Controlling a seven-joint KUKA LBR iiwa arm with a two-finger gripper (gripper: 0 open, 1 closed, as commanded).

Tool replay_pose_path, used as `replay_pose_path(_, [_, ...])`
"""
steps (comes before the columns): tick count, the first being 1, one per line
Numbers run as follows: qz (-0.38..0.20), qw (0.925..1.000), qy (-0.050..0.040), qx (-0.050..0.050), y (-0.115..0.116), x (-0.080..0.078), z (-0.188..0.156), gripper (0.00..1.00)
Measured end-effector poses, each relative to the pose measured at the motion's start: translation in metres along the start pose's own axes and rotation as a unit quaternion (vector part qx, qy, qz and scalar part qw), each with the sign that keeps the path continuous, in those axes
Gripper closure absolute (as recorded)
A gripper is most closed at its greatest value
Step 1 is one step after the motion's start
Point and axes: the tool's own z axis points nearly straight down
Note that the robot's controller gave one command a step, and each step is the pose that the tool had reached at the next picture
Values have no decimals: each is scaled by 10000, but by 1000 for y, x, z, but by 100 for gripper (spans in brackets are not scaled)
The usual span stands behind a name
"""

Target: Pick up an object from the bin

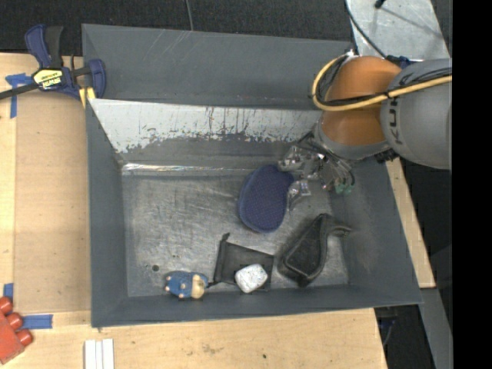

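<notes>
- We are seeing the gripper hanging just beside the upper right edge of the dark blue oval pad, in the middle of the bin; spread or pressed together, we cannot tell.
- The pad is lying lower-left of it, its long axis tilting slightly.

Grey bin: blue pad, black scoop, black flap, white lump, toy

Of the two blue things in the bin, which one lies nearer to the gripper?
The large dark blue oval pad, just beside the gripper; the small blue toy lies far off, at the lower left.
</notes>
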Motion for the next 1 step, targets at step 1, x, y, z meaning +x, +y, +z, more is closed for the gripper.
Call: replay_pose_path(1, [-1824,9832,51,-50,20,-2,-166,100])
